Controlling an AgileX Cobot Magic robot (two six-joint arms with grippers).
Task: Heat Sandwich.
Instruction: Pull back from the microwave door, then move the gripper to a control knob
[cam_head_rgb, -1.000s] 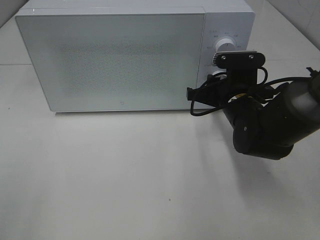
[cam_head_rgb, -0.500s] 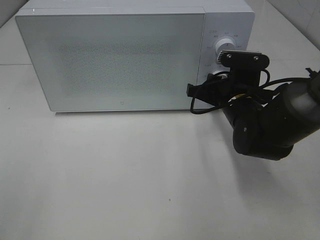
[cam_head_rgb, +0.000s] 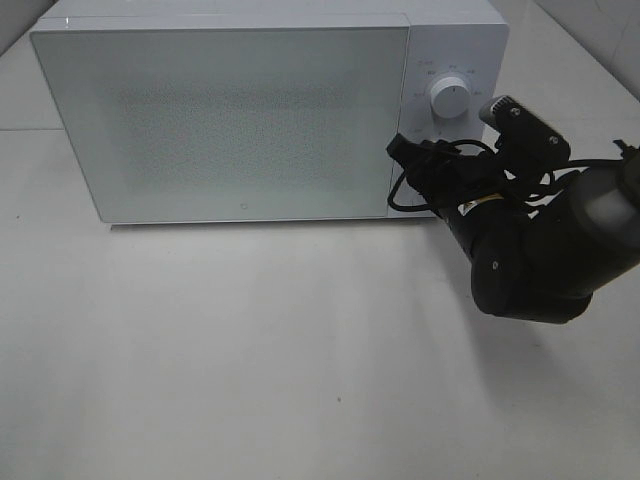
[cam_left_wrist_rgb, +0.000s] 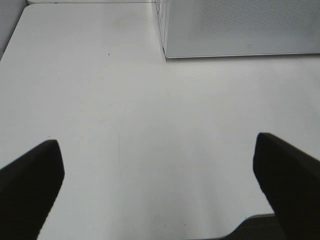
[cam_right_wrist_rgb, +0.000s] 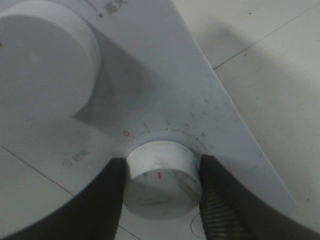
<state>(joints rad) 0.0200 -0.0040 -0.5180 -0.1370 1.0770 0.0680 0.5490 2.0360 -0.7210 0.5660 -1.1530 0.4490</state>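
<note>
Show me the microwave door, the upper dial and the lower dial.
microwave door (cam_head_rgb: 230, 120), high view, panel centre.
upper dial (cam_head_rgb: 449, 100), high view, front face.
lower dial (cam_right_wrist_rgb: 162, 178), right wrist view, front face.

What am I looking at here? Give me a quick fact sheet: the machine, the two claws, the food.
Appliance: white microwave on a white table, door closed
Controls: upper knob untouched; lower knob gripped
Right arm: right gripper shut on the lower knob, one finger on each side
Left arm: left gripper open over bare table, holding nothing
Food: sandwich not in view in any picture
</note>
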